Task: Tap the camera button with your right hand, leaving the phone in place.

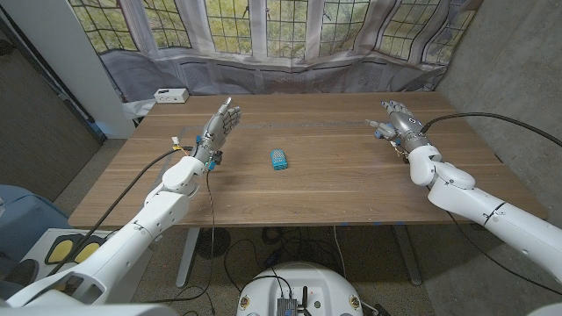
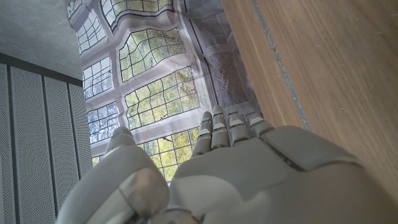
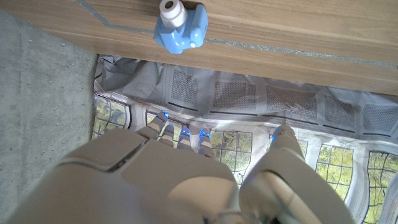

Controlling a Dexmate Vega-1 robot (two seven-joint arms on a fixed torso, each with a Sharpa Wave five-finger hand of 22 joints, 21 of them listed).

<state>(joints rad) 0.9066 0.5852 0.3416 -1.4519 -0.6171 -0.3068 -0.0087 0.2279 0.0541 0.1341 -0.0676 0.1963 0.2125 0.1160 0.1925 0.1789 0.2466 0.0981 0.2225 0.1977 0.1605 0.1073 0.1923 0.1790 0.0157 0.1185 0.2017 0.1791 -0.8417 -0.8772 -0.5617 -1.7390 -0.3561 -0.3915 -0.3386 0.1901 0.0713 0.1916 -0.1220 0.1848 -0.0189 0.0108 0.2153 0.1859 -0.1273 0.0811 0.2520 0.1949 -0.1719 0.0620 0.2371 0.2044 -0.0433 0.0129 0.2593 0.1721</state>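
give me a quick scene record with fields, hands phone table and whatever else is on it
left hand: raised over the table's left part, fingers apart, holding nothing
right hand: raised over the table's right part, fingers apart, holding nothing
phone: small blue object lying near the table's middle, between the two hands, touched by neither
table: wooden, a pale line running across its far part
white box: at the far left corner
task state: tap not yet made
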